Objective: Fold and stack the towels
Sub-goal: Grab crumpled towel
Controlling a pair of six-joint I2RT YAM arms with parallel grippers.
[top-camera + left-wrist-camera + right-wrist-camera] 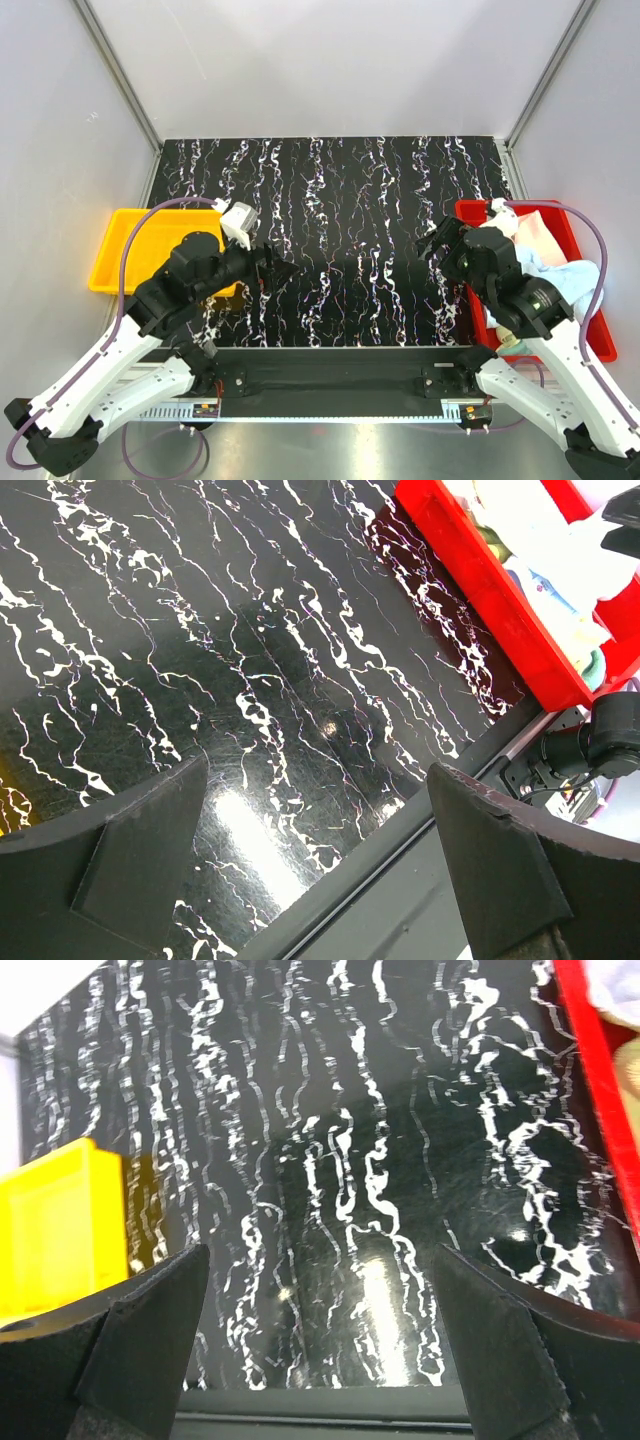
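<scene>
The left arm (190, 278) hangs over the left part of the black, white-veined table (340, 190), just beside the yellow tray (120, 250). I read the left jaws as spread wide, gripping nothing. In the left wrist view only table surface shows between the fingers (140, 850).

The right arm (512, 288) hangs over the right part of the table, next to the inner wall of the red tray (470, 208). The right jaws are likewise spread wide, with nothing between them.

The towels (548, 240) lie bunched and unfolded in the red tray at the right table edge. I make out a pale pink one toward the far end and a light blue one nearer the arm bases. Neither arm touches them.
</scene>
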